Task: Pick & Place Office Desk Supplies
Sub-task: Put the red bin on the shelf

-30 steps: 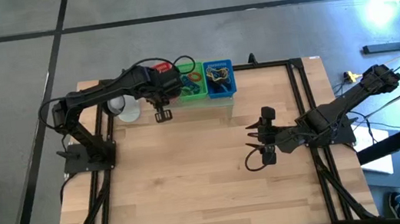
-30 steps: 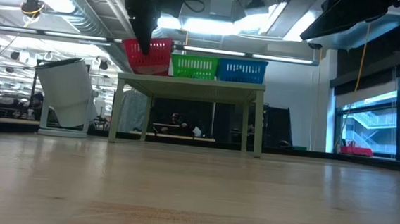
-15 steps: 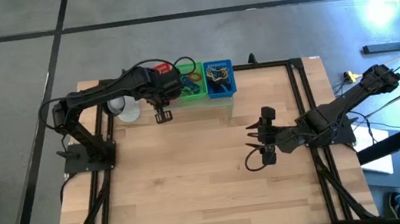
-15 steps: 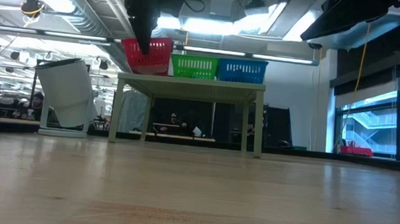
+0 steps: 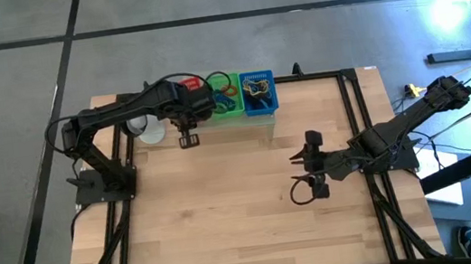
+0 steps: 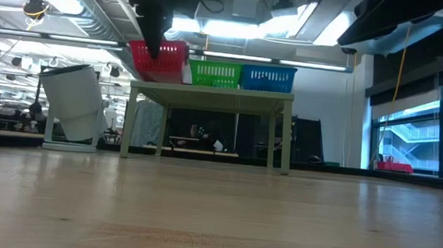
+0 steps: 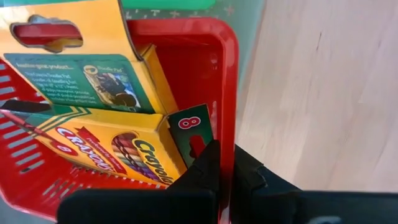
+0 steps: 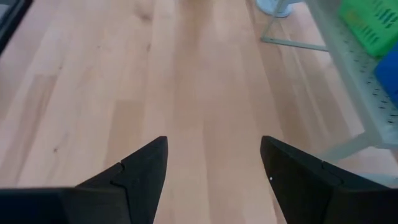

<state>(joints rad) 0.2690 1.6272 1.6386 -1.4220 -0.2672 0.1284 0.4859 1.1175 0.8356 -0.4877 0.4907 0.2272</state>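
Right gripper (image 5: pixel 306 169) hangs over bare table (image 5: pixel 211 226) on the right side, nearer than the baskets, fingers (image 8: pixel 140 168) spread wide, nothing between them. Its wrist view shows only wood grain ahead, plus the legs of the pale green stand (image 8: pixel 348 74) and corners of the green and blue baskets beyond.

Farther back, left gripper (image 5: pixel 187 141) sits at the stand's left end, clenched on the rim of the red basket (image 7: pixel 227 81). Only the left wrist view makes that plain: both fingers (image 7: pixel 205 171) pinch the red wall from either side. From above, the arm covers most of the red basket (image 5: pixel 192 84), so the grip is hidden there.

Inside the red basket, left wrist view only: two yellow crayon boxes, one (image 7: pixel 109 146) lying near the fingers, the other (image 7: pixel 74 59) past it, both touching.

Low view gives the heights: red basket (image 6: pixel 159 59) tilted and slightly raised at the stand top's (image 6: pixel 208 92) left end, green basket (image 6: pixel 216 73) and blue basket (image 6: pixel 268 77) sitting level beside it.

High view alone shows contents: coloured loops (image 5: pixel 226 88) in the green basket, pale yellow loops over something dark in the blue one. White round lamp (image 5: pixel 149 130) stands on the table left of the stand.
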